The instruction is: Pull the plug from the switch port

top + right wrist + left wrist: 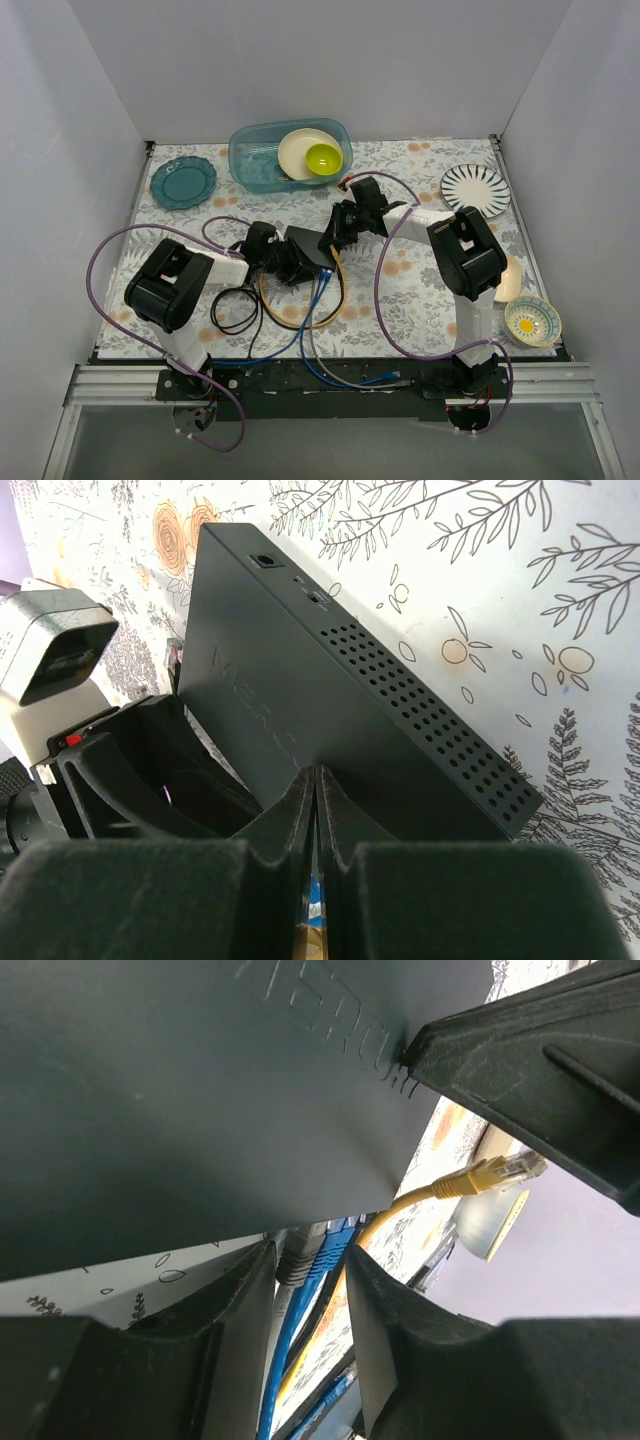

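Observation:
The flat black switch [306, 243] lies mid-table between both grippers. In the left wrist view its top face [200, 1090] fills the upper frame. My left gripper [310, 1260] sits at its socket edge, fingers apart around a grey plug [297, 1260] and blue plugs [330, 1245] still in their ports. A yellow plug [495, 1172] hangs free in the air, out of any port, just below my right gripper's finger [540, 1070]. My right gripper [316, 772] is shut, its tips resting on the switch's top face [330, 710]. It shows in the top view [333, 240].
Blue [318, 300], yellow [338, 285] and black [235, 310] cables trail toward the near edge. A teal tub [250, 160] with a cream plate and a green bowl stands at the back. A teal plate [183, 182], a striped plate [476, 187] and a yellow bowl [532, 321] lie around.

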Motion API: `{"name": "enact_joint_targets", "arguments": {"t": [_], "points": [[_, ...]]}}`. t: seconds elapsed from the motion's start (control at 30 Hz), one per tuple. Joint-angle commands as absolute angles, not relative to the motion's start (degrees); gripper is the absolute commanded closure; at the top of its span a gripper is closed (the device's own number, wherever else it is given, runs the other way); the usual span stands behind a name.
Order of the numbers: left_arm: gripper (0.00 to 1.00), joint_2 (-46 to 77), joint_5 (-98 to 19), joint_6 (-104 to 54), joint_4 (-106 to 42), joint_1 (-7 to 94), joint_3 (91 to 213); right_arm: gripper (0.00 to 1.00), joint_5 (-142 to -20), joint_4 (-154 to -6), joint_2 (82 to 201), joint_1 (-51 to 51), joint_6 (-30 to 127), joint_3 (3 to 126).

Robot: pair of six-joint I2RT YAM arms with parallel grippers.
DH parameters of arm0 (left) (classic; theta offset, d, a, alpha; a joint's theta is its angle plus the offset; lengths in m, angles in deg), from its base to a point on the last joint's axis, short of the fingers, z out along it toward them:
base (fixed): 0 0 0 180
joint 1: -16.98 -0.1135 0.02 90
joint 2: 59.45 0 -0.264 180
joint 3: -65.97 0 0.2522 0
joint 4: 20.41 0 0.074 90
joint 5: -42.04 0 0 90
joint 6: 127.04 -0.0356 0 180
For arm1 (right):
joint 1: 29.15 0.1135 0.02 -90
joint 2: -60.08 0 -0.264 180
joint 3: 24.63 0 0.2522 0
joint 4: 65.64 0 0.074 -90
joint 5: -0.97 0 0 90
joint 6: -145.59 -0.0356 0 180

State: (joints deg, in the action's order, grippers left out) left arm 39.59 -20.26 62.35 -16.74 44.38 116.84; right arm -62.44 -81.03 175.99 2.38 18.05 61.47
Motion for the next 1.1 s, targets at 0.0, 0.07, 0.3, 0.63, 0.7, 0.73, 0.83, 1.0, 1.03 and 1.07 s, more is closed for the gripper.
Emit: {"name": "enact_joint_targets", "arguments": {"t": [0.0, 0.07, 0.3, 0.63, 0.7, 0.73, 0.83, 1.0, 1.03, 1.07], "points": [[0.67, 42.2, -26.4, 61.8, -20.7, 43.5, 118.1, 0.9, -70.0, -91.3, 180.6, 1.7, 21.5, 59.5], [0.7, 42.7, -26.8, 61.9, -21.4, 42.9, 118.0, 0.9, -70.0, -91.2, 180.7, 1.6, 21.4, 59.4], [0.7, 43.6, -28.7, 64.9, -21.9, 41.4, 116.9, 0.9, -69.9, -91.0, 180.9, 1.5, 21.2, 59.6], [0.67, 44.7, -29.7, 68.3, -20.0, 41.4, 116.4, 0.9, -69.9, -91.0, 180.9, 1.5, 21.4, 59.4], [0.68, 45.1, -29.0, 66.9, -19.8, 41.6, 116.6, 0.9, -69.9, -91.0, 180.9, 1.5, 21.5, 59.2], [0.69, 45.3, -28.9, 66.4, -19.5, 41.6, 116.6, 0.9, -70.0, -90.9, 180.9, 1.5, 21.5, 59.2], [0.73, 45.8, -27.9, 64.5, -18.8, 41.8, 116.4, 0.9, -69.9, -90.7, 180.9, 1.5, 21.5, 59.0], [0.72, 46.0, -26.8, 61.1, -17.1, 42.0, 115.3, 0.9, -69.7, -90.6, 181.0, 1.4, 21.5, 58.9], [0.71, 45.9, -26.6, 59.8, -17.1, 42.0, 115.2, 0.9, -69.7, -90.6, 180.9, 1.4, 21.6, 58.9], [0.7, 45.8, -26.5, 59.4, -17.1, 42.1, 115.1, 0.9, -69.7, -90.6, 180.9, 1.4, 21.6, 59.0]]}}
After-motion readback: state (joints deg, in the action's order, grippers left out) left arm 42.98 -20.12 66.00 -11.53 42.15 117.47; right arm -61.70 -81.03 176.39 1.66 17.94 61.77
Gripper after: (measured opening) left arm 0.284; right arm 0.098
